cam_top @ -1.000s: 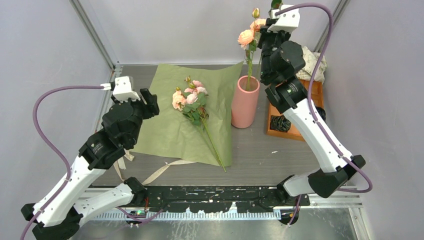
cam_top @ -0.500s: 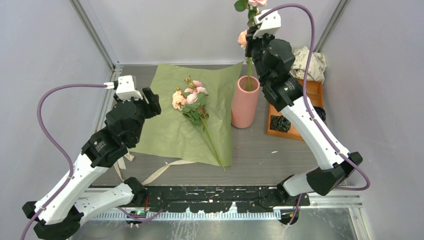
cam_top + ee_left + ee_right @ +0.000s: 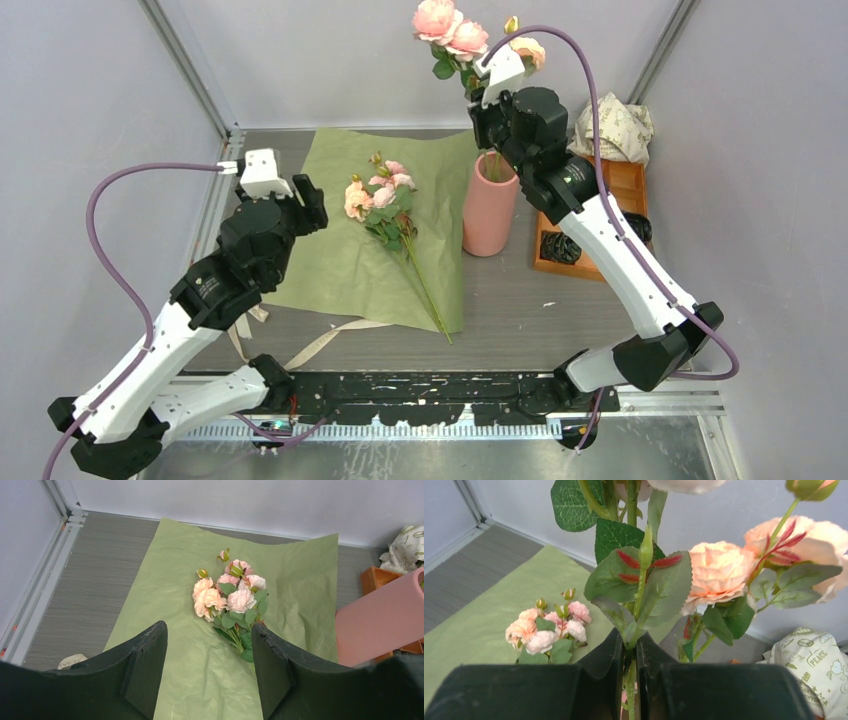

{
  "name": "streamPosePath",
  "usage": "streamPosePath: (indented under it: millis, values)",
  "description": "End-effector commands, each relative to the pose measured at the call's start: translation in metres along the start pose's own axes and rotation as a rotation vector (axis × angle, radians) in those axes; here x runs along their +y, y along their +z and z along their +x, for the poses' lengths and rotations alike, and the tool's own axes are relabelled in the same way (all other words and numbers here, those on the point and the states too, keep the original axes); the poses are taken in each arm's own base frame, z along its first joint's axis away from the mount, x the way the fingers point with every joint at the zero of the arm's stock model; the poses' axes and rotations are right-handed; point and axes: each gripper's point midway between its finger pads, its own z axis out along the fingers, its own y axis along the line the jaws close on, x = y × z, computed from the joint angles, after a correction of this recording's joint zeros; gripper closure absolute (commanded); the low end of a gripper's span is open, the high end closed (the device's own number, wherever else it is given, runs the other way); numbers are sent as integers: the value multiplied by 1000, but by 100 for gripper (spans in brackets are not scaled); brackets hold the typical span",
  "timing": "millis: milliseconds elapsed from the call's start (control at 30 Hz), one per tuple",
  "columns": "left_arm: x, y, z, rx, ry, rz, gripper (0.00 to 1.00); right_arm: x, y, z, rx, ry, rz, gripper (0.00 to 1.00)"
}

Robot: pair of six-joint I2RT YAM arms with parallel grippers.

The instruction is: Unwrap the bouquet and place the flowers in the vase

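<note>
Between the right gripper's (image 3: 633,645) jaws there's one rose stem (image 3: 631,677), pinched tight with barely a gap. Its blooms fan out above the jaws, and straight below them sits the vase (image 3: 490,205). From the top view the stem's lower end looks like it reaches into the vase mouth, so I'd say this one is about halfway in and just needs lowering and letting go.

The unwrapping part looks done: the paper (image 3: 340,260) is spread flat, green side up, and the ribbon (image 3: 325,340) lies loose off its near edge.

What's left is the rest of the flowers (image 3: 227,595), a small bunch lying on the paper just ahead of the left gripper (image 3: 209,640). That one hangs over the sheet with its jaws well apart and nothing in them.

The table (image 3: 520,310) is grey with a fine grain, boxed in by plain pale walls with metal rails in the corners. Beyond the vase from the right jaws there's an orange tray (image 3: 625,185) with something dark in it, and a wad of white cloth (image 3: 615,125) behind that.
</note>
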Motion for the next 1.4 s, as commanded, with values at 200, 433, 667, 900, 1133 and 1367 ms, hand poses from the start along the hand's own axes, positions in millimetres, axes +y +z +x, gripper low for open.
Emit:
streamPosePath:
  millis: [200,433,667,900,1133,1367]
  values:
    - [-14,5,-14,-39,-59,37,37,-9,-17,13,39,-17,34,39]
    - [-25,14,-8,-14,-54,48,36,-31,-30,6,-22,8,152,0]
    - [-52,28,5,50,-13,119,20,-57,-59,-15,-124,83,281,0]
    - [-84,40,22,91,-111,209,2,-66,-91,-39,-221,187,303,1]
    - [-95,71,54,243,-270,225,0,-50,-106,-54,-279,345,194,0]
    - [-89,116,116,475,-334,53,9,-16,-90,-28,-73,513,84,0]
